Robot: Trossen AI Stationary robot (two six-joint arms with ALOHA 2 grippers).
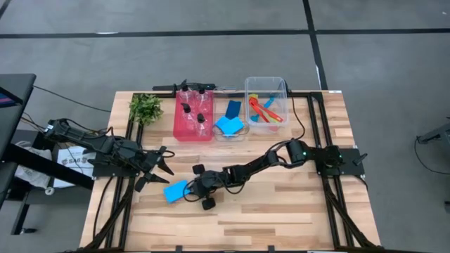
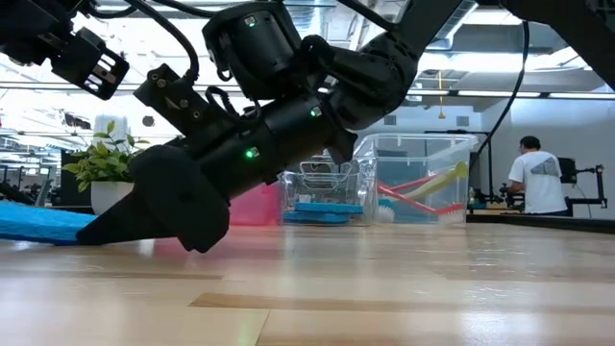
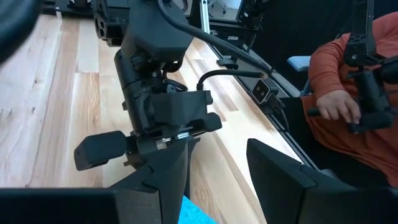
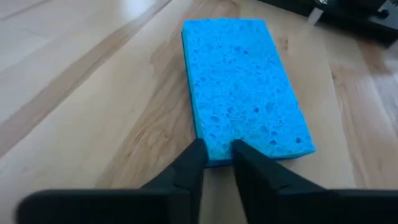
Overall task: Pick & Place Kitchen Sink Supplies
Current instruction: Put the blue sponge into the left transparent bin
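Observation:
A light-blue sponge [image 1: 176, 191] lies flat on the wooden table, left of centre; it fills the right wrist view [image 4: 242, 87]. My right gripper [image 1: 191, 188] reaches in low from the table's right. Its fingers stand a narrow gap apart [image 4: 219, 155] at the sponge's end nearest them. In the low view its finger [image 2: 125, 216] slants down beside the sponge [image 2: 38, 223]. My left gripper [image 1: 158, 167] hovers open just left of the sponge, with nothing between its fingers [image 3: 217, 199]. My right gripper has its two fingertips [image 4: 198, 152] at the sponge's short end [image 4: 217, 160] that faces the table's right. They slant down from the right, along the sponge's length. Whether they touch it I cannot tell. The sponge lies flat on the table.
At the back stand a pink bin [image 1: 193, 116] with pump bottles, a small clear tub [image 1: 230, 126] with blue sponges, a clear bin [image 1: 266, 102] with brushes, and a green plant [image 1: 145, 107]. A person's sleeve and hand [image 3: 336, 106] show beyond the table's front edge.

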